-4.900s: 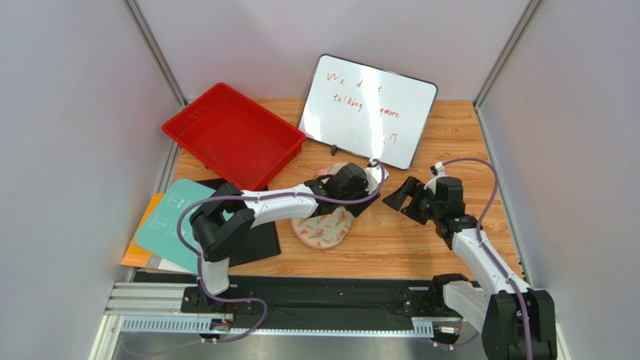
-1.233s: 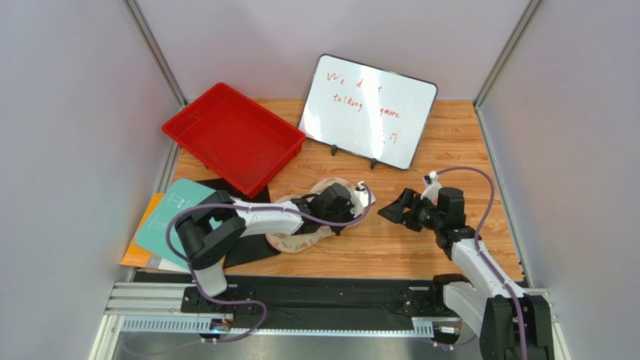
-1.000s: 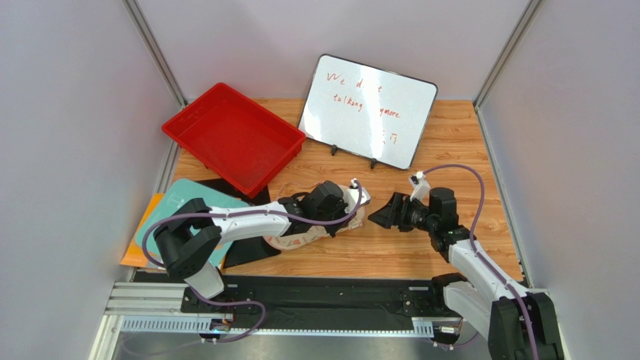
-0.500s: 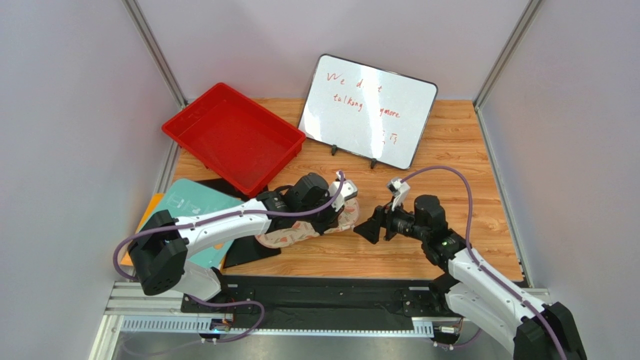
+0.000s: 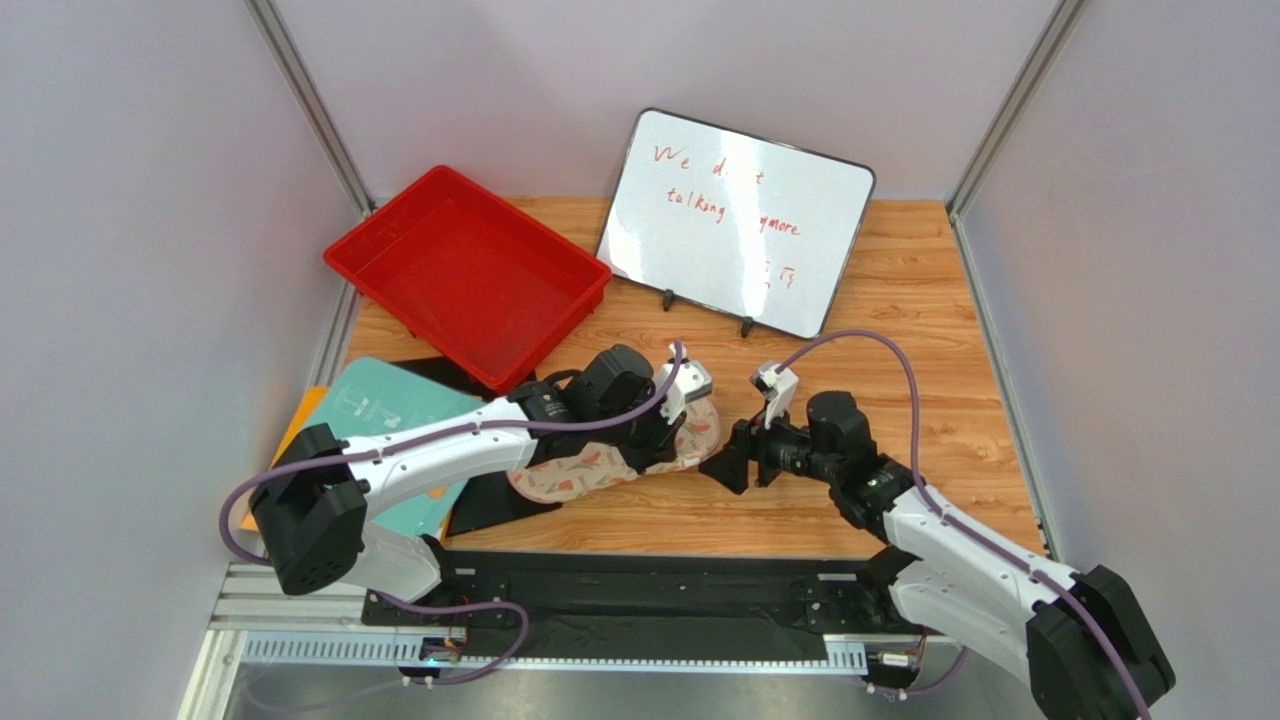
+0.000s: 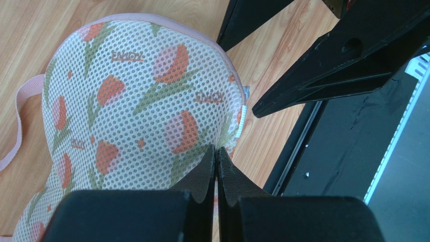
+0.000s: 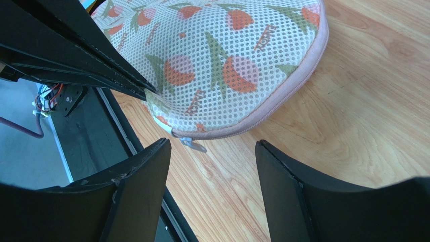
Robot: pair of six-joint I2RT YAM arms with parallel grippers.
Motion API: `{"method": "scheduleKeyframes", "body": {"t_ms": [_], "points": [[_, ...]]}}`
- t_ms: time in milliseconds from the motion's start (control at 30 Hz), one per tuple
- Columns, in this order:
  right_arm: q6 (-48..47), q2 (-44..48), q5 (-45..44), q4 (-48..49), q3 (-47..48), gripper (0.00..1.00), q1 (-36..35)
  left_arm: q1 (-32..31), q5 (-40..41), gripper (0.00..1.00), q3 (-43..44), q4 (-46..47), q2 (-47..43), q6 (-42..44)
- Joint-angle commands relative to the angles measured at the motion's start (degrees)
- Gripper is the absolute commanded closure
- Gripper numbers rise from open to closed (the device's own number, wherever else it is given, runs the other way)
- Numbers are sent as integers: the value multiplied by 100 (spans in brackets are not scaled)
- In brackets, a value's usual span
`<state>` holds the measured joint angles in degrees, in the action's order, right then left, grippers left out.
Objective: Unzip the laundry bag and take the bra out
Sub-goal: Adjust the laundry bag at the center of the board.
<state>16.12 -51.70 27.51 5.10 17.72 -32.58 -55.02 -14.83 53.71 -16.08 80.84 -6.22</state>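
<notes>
Left gripper point(image 6: 217, 166): black fingers pressed flat together, nipping a fold of mesh near the zipper edge of the flat cream mesh laundry bag point(image 6: 136, 111) printed with orange-red tulips and green leaves.
Right gripper point(image 7: 212, 146): jaws stand wide apart with bare wood between them, holding nothing. They sit either side of the small pale zipper pull point(image 7: 189, 142) without touching it.
Gripper spacing: in the top view the left gripper point(image 5: 676, 435) and right gripper point(image 5: 729, 458) are tip to tip, just beside each other at the bag's right end.
Laundry bag position: it lies on the light wooden table point(image 5: 902, 300), near the front edge and between the two arms point(image 5: 601, 468). The pinched end looks raised a little off the wood.
Zipper: the pink zipper edging point(image 7: 282, 93) runs closed round the visible rim, with the pull at the end that faces the right gripper.
Loop: a pink fabric loop point(image 6: 20, 116) hangs off the bag's far side, resting on the wood.
Behind the bag: a red rectangular plastic tray point(image 5: 466, 278) and a propped whiteboard with red handwriting point(image 5: 736, 218), both well apart from the bag.
Left of the bag: a teal board point(image 5: 361, 428) and a black mat point(image 5: 504, 503).
</notes>
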Motion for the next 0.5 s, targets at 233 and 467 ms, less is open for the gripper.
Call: {"method": "scheduleKeyframes", "body": {"t_ms": [233, 467], "points": [[-12, -314, 88, 887, 188, 40, -223, 18, -213, 100, 183, -1, -341, -134], [-4, -349, 150, 905, 215, 62, -346, 18, -222, 100, 148, 8, -349, -152]]}}
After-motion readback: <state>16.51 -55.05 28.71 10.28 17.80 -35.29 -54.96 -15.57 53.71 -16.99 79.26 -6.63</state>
